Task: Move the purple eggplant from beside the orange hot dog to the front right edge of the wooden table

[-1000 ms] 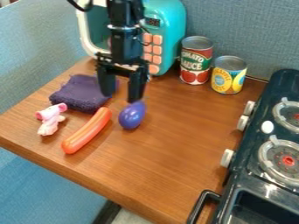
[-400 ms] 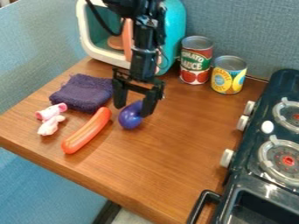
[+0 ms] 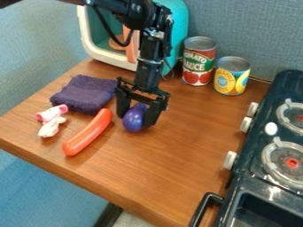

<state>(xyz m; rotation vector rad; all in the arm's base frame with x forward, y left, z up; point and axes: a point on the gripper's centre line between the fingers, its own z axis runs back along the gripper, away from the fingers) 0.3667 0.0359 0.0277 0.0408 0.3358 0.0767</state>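
- Currently, the black gripper (image 3: 135, 121) hangs low over the brown table (image 3: 172, 170), its two fingers apart, one on each side of the purple toy (image 3: 135, 116) — wide enough to straddle it, though whether they touch it cannot be told.
- The purple toy sits on the tabletop, just beside the orange sausage (image 3: 89, 134), which lies at a slant to its left in the camera view.
- Behind the sausage lies a folded dark purple cloth (image 3: 84, 94); a small pink-and-white toy (image 3: 53, 114) rests near both, farther left.
- At the back stands a teal-and-white toy microwave (image 3: 179, 27), partly hidden by the arm.
- Two cans stand upright to its right — a red-and-green one (image 3: 198, 62) and a shorter yellow-and-blue one (image 3: 231, 77).
- Along the right edge sits a dark toy stove (image 3: 254, 170) with pale knobs and two burners.
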